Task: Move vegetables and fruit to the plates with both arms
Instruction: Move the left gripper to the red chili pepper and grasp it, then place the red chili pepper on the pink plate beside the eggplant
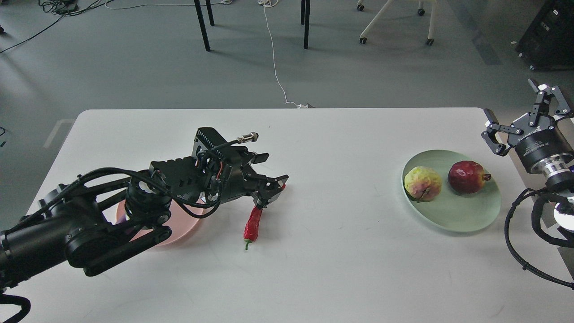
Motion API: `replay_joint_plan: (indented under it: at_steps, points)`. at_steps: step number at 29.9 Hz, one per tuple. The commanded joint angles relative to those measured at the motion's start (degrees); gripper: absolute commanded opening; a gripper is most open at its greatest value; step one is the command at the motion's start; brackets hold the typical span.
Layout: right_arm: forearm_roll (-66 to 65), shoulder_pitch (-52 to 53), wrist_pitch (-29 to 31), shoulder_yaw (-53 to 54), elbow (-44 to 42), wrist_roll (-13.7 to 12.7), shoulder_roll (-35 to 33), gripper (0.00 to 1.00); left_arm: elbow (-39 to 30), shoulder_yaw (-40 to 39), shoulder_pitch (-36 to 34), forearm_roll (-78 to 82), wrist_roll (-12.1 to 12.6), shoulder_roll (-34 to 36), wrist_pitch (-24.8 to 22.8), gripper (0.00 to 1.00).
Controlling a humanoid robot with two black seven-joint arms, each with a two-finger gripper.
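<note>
My left gripper (271, 180) is open, with its fingers over the upper end of the red chili pepper (252, 224), which lies on the table. My left arm covers most of the pale pink plate (181, 228); the eggplant is hidden behind the arm. The mint green plate (453, 220) at the right holds the yellow-green fruit (422, 183) and the dark red pomegranate (466, 177). My right gripper (522, 114) is open and empty, raised beyond the plate at the table's right edge.
The white table (336, 134) has a far edge with grey floor behind it. Table legs, a chair base and a white cable (274, 58) are on the floor. Looped black cables (515, 242) hang from my right arm.
</note>
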Motion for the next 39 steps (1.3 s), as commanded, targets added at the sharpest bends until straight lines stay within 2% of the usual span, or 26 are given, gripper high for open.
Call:
replay_joint_plan:
  at_steps: [1, 5, 12, 16, 19, 24, 26, 28, 32, 36, 39]
  points:
    - [0.0, 0.1, 0.0, 0.1, -0.1, 0.0, 0.0, 0.99, 3.0, 3.7, 0.4, 0.5, 1.7, -1.3, -0.9, 0.65]
    - [0.0, 0.0, 0.0, 0.5, -0.8, 0.0, 0.3, 0.99, 4.9, 4.9, 1.4, 0.5, 2.0, -1.0, 0.3, 0.61]
    - [0.0, 0.4, 0.0, 0.4, -1.7, 0.0, 3.6, 0.99, 4.9, 5.1, 3.3, 0.5, 3.2, -1.6, 0.4, 0.6]
    - [0.0, 0.6, 0.0, 0.5, -1.7, 0.0, 4.1, 0.99, 5.1, 5.6, 4.1, 0.5, 3.5, -1.5, 0.5, 0.55]
    - [0.0, 1.0, 0.0, 1.3, -1.7, 0.0, 4.1, 0.99, 5.9, 5.6, 5.4, 0.5, 3.4, -1.3, 1.1, 0.42]
    - [0.0, 1.0, 0.0, 1.6, -1.7, 0.0, 4.2, 0.99, 6.0, 5.5, 6.2, 0.5, 3.5, -1.1, 1.3, 0.14]
    - [0.0, 1.0, 0.0, 1.6, -1.7, 0.0, 4.3, 0.99, 6.0, 5.1, 6.5, 0.5, 3.6, -0.7, 1.3, 0.09]
    - [0.0, 1.0, 0.0, 1.6, -1.7, 0.0, 4.5, 0.99, 5.7, 4.7, 6.5, 0.5, 3.5, -0.2, 1.3, 0.08]
    - [0.0, 1.0, 0.0, 1.6, -2.2, 0.0, 4.5, 0.99, 0.6, 3.6, 6.3, 0.5, 3.6, 3.2, 1.4, 0.08]
    - [0.0, 1.2, 0.0, 1.6, -2.2, 0.0, 4.5, 0.99, -9.3, 1.8, 6.6, 0.5, 3.5, 11.3, 1.6, 0.09]
    - [0.0, 1.1, 0.0, 1.6, -2.2, 0.0, 4.5, 0.99, -12.5, 1.5, 7.6, 0.5, 3.5, 17.0, 3.0, 0.1]
